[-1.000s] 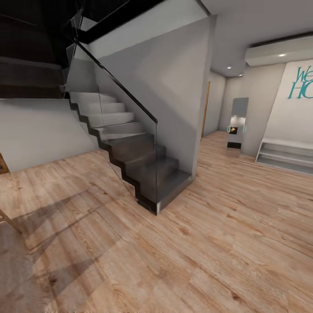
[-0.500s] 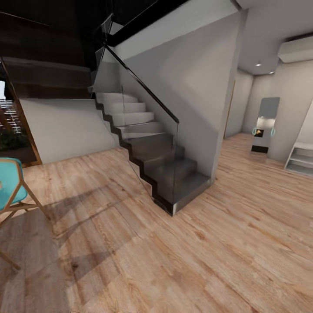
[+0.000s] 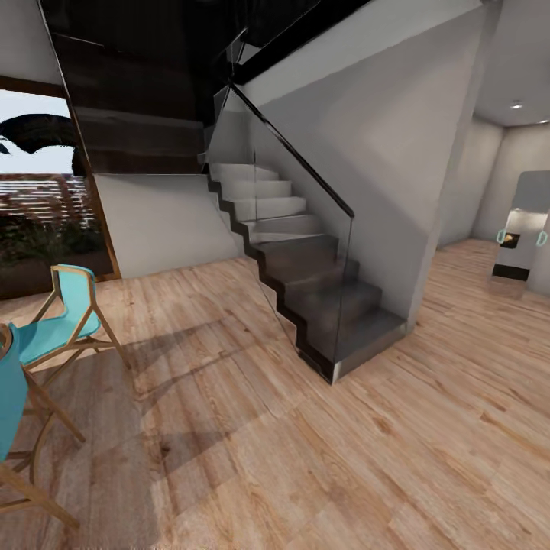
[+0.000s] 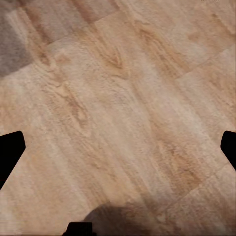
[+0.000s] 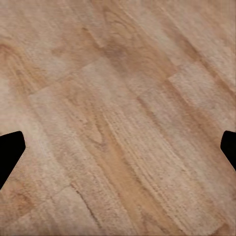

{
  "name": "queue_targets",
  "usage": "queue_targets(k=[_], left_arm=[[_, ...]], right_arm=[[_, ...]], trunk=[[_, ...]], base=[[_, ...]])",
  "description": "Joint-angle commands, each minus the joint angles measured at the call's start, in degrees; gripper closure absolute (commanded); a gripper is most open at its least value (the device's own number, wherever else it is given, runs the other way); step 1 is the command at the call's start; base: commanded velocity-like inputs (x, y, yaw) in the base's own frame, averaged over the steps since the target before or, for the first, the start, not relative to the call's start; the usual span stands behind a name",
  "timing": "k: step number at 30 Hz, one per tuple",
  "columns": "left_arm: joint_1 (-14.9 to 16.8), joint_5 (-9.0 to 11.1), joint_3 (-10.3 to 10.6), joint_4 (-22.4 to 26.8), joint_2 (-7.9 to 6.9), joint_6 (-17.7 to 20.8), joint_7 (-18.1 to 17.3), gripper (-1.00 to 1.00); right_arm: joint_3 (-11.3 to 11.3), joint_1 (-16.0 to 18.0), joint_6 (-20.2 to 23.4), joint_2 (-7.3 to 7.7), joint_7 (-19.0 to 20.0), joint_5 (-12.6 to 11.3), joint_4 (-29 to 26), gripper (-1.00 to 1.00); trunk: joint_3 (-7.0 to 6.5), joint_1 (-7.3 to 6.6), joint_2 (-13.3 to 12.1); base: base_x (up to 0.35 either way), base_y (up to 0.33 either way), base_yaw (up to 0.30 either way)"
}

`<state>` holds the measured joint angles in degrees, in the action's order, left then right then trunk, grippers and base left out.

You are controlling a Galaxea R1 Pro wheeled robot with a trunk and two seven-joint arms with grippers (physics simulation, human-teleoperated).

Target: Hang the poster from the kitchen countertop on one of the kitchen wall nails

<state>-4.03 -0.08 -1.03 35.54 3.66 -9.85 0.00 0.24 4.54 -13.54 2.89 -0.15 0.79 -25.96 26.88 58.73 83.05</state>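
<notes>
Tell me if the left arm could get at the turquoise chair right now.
Probably not. The turquoise chair stands off at the head view's left edge, and the left wrist camera looks down at bare wooden floor, jaws wide apart.

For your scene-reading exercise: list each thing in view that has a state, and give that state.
Left gripper: open, empty, over the wooden floor.
Right gripper: open, empty, over the floor.
Turquoise chair: upright, unoccupied.
Staircase: glass balustrade intact.
</notes>
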Motion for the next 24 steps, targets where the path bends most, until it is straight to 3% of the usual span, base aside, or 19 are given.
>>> queue_targets(k=[1,11,24], left_arm=[[0.0,0.0,-0.1,0.0,0.03,-0.1,0.0,-1.00],[0.0,0.0,-0.1,0.0,0.03,-0.1,0.0,-1.00],[0.0,0.0,-0.1,0.0,0.03,-0.1,0.0,-1.00]], right_arm=[[0.0,0.0,-0.2,0.01,0.0,0.1,0.0,-1.00],[0.0,0.0,-0.1,0.09,0.1,0.0,0.0,-1.00],[0.0,0.0,-0.2,0.10,0.1,0.0,0.0,-1.00]], trunk=[[0.05,0.00,0.0],[0.05,0.00,0.0],[0.05,0.00,0.0]], base=[[0.000,0.011,0.294],[-0.034,0.193,0.167],[-0.172,0.270,0.277]])
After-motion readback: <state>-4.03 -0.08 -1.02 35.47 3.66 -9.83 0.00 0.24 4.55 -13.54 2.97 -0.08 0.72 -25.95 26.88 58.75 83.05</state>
